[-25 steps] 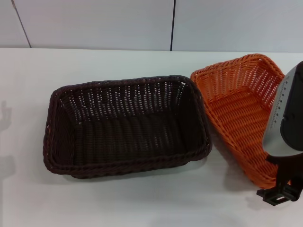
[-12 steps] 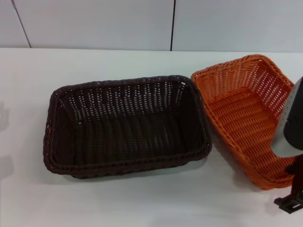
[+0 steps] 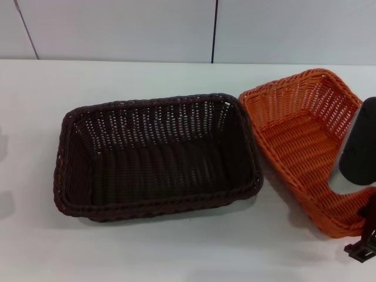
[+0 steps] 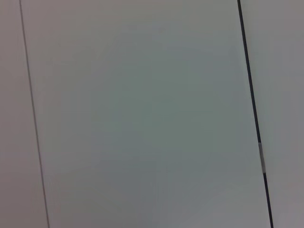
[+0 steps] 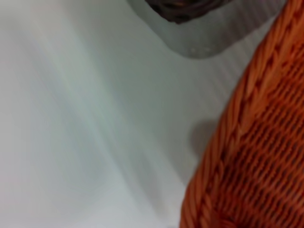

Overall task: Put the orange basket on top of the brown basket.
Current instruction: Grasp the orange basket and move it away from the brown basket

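Note:
The brown basket stands upright on the white table, left of centre in the head view. The orange basket is just to its right, its far left corner close to the brown rim. My right arm reaches over the orange basket's near right end. A black part of my right gripper shows at that end's rim, at the picture's edge. The right wrist view shows the orange basket's braided rim close up and a corner of the brown basket farther off. My left gripper is out of view.
The white table runs out in front of and to the left of the baskets. A pale panelled wall stands behind the table. The left wrist view shows only that wall.
My right arm has moved to the right, toward the picture's edge, uncovering more of the orange basket. The orange basket has shifted slightly to the right. The brown basket has not moved.

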Controlling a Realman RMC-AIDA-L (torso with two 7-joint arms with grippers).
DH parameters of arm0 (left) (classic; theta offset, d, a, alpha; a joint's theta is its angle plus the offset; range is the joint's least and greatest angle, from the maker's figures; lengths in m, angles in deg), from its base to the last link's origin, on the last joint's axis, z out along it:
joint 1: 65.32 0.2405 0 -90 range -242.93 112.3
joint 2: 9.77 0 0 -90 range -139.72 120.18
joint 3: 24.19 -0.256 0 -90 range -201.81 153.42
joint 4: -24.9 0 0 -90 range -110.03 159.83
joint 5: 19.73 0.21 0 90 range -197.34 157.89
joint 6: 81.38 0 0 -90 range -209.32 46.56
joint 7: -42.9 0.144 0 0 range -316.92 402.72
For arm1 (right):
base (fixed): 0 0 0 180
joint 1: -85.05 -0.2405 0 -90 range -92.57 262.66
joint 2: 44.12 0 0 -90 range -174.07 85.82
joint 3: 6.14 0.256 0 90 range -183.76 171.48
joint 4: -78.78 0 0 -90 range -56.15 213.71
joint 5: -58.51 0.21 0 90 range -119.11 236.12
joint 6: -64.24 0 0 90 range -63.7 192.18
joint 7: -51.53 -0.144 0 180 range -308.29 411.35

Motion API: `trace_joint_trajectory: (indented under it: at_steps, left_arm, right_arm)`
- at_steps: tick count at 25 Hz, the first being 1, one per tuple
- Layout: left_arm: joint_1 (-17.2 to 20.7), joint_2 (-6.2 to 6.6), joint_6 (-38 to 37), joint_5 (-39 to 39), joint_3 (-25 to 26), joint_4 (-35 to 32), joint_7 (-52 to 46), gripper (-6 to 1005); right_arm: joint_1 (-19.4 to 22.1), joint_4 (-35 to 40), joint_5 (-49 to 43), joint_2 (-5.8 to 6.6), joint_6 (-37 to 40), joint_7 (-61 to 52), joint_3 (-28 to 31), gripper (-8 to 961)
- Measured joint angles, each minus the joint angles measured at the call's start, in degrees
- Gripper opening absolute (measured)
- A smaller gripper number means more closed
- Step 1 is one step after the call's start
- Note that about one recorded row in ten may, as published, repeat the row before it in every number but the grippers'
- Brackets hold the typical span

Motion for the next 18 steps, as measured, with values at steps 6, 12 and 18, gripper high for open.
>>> trace_joint_trajectory:
  at_steps: [6, 12, 18]
  left_arm:
    - [0.31, 0.08, 0.00, 0.00, 0.17, -0.52, -0.03, 764]
    - [-0.04, 0.09, 0.00, 0.00, 0.26, -1.66, -0.43, 757]
    - [-0.40, 0.09, 0.00, 0.00, 0.53, -1.97, -0.46, 756]
  right_arm:
    - [-2.05, 2.87, -4.27, 0.01, 2.33, -0.23, 0.45, 630]
    - [-2.64, 3.18, -4.17, -0.06, 5.35, -1.53, 1.40, 585]
    - [-4.31, 3.00, -3.86, -0.15, 8.37, -4.19, 3.12, 386]
